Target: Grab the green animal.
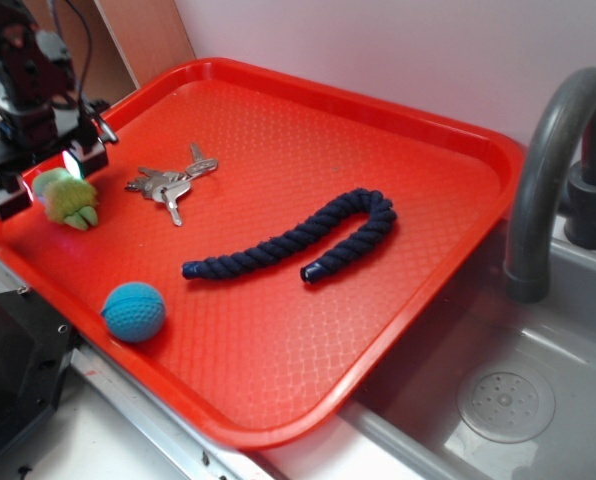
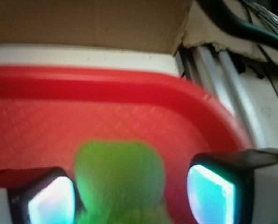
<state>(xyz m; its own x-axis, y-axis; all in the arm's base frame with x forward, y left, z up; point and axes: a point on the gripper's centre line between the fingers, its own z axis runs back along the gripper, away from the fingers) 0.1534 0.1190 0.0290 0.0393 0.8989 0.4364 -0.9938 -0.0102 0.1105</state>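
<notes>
Green animal between spread jaws, gap on one side, only in wrist view; exterior: tray's corner

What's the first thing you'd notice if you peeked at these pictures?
The big red tray fills the scene, beside a grey sink. At its left end, the gripper has its fingers either side of the green animal. A dark blue rope curls across the middle, with a blue ball near the front edge.

Bright, even light; blurry wrist view.
</notes>
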